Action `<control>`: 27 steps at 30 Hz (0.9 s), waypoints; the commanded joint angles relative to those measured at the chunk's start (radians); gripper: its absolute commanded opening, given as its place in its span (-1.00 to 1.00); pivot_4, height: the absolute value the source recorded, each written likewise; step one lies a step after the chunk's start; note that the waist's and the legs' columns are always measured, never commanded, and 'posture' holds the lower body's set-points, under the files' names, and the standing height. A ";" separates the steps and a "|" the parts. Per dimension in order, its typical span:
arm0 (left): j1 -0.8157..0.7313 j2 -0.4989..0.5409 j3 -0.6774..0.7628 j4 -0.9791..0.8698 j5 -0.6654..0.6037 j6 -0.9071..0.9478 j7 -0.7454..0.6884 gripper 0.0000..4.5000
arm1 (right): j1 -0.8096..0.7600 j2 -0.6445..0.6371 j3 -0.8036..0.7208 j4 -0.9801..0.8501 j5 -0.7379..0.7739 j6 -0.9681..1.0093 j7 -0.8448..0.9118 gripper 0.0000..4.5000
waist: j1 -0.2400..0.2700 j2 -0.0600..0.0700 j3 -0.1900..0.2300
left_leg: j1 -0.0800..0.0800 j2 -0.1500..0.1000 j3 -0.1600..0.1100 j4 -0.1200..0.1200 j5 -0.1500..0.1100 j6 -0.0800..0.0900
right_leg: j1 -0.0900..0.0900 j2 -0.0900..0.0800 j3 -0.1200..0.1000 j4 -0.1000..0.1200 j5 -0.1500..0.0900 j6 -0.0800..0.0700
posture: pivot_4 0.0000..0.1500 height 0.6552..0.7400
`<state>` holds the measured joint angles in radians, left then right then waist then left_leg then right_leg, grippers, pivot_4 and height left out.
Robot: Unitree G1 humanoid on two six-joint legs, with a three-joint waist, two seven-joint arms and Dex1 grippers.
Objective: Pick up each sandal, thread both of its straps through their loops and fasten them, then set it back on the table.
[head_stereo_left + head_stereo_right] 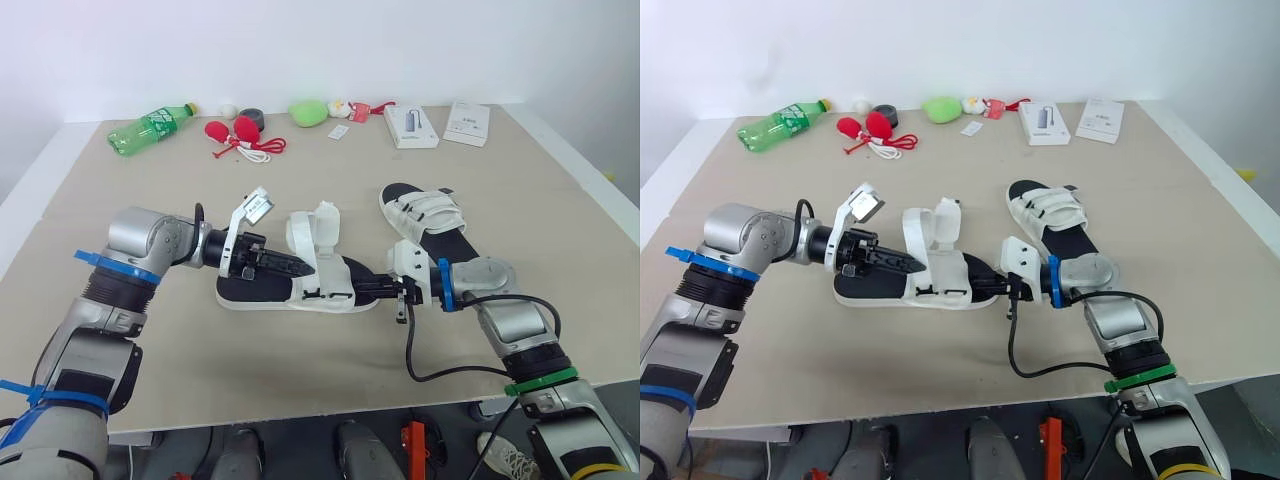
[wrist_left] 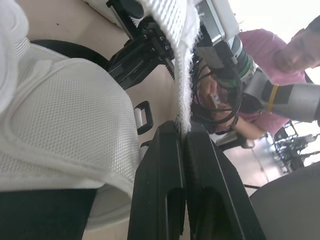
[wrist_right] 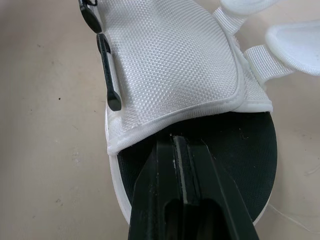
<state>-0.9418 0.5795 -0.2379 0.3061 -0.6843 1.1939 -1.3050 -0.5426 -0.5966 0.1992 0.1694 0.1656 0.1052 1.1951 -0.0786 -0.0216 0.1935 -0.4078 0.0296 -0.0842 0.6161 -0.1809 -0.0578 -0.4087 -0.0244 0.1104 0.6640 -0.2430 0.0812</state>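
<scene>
A white sandal with a black footbed lies mid-table, its two straps standing up unfastened. My left gripper comes in from the heel side and is shut on one white mesh strap, pinched at the fingertips. My right gripper meets the toe end and is shut on nothing, its tips on the black footbed at the edge of the white upper. Black loops line the upper's side. The second sandal lies to the right and farther back, both straps closed across it.
Along the table's far edge sit a green bottle, red items with a white cord, a black roll, a green object and two white boxes. A person in pink shows on my side of the table.
</scene>
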 commanded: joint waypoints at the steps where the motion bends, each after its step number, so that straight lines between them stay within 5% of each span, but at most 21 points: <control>1: -0.030 0.003 0.002 0.016 0.015 -0.011 -0.018 -0.95 | 0.005 -0.011 -0.013 -0.029 0.001 -0.006 -0.004 -1.00 | 0.000 0.000 0.000 | 0.000 0.000 0.000 0.000 0.000 0.000 | 0.000 0.000 0.000 0.000 0.000 0.000 | 1.00 1.00; 27: 0.004 -0.024 -0.085 -0.041 0.128 -0.123 -0.075 -0.95 | 0.015 -0.027 -0.001 -0.024 -0.020 -0.039 0.011 -1.00 | 0.001 0.000 0.000 | 0.000 0.000 0.000 0.000 0.000 0.000 | 0.000 0.000 0.000 0.000 0.000 0.000 | 1.00 1.00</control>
<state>-0.9298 0.5559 -0.3173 0.2922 -0.5596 1.0740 -1.3641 -0.5353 -0.6075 0.1992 0.1650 0.1512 0.0752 1.1981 -0.0779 -0.0217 0.1935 -0.4080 0.0294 -0.0842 0.6163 -0.1811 -0.0575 -0.4084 -0.0246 0.1104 0.6640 -0.2434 0.0816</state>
